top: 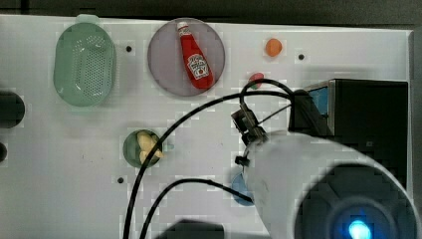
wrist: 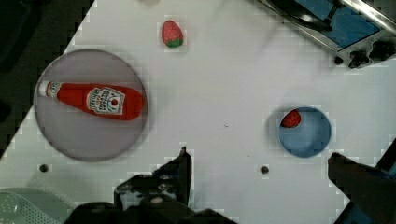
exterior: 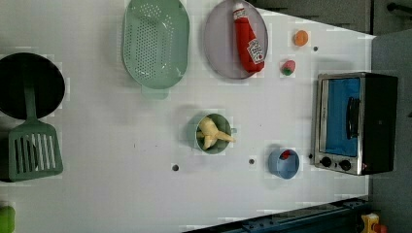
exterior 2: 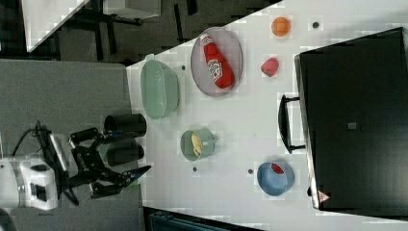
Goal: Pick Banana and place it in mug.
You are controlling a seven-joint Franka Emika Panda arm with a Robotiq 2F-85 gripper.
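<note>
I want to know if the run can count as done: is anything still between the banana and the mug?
Nothing visible is. The banana already sits inside the mug, one end poking over the rim toward the left view's right. The gripper is open, holds nothing, and is high above the table, apart from the mug.

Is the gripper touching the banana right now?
Apart. In the right view the gripper hangs open high above the table, with open space between it and the banana, which sits in the mug.
</note>
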